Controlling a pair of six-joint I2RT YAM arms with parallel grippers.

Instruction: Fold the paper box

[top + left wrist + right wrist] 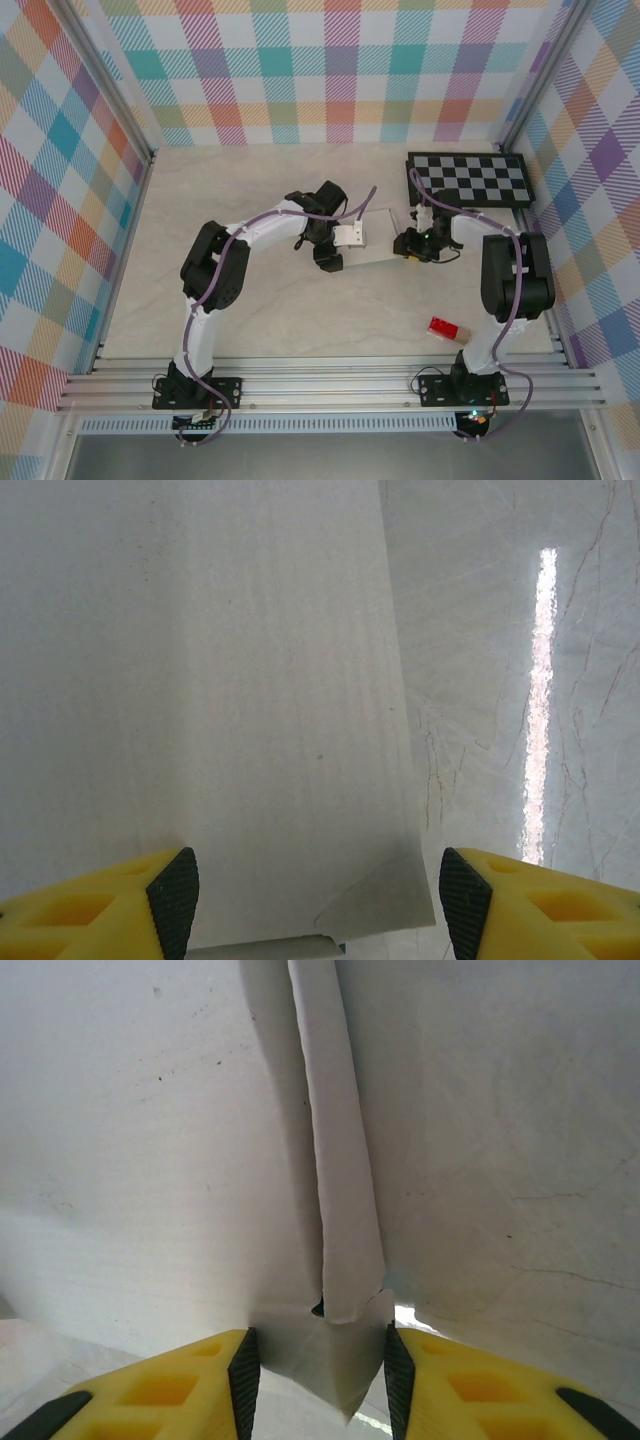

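task thing: white thin-card paper box (380,240), partly folded, lying flat mid-surface between the two arms
surface: pale marble-look surface (250,200); we see it bare to the right of the card in the left wrist view
long axis: in the top view we read the box's long axis as roughly left-right, slightly skewed, one end toward each arm
left end effector (335,245): at the box's left end; in its own view (318,900) the jaws stand wide, card sheet (250,680) stretching straight ahead from between the yellow fingers (175,895); nothing pinched that we can see
right end effector (410,245): at the box's right end; in its own view (320,1375) the jaws are narrow, with a folded flap of the box (480,1140) filling the gap and both black pads (245,1380) against it; we call that a pinch on the flap
flap detail: a raised card ridge runs away from the right end effector along its view axis, so it runs along the box's right edge, toward the back of the table
key relation: the box lies between the arms; both are at an end, and the right one alone is in contact
step judged: right arm working the end flap, left poised to steady the far end
next move needs: we guess pushing the flap in along the box's long axis
others: black-and-white checkerboard (470,180) at far right, small red block (443,328) near the right base, both apart from the box
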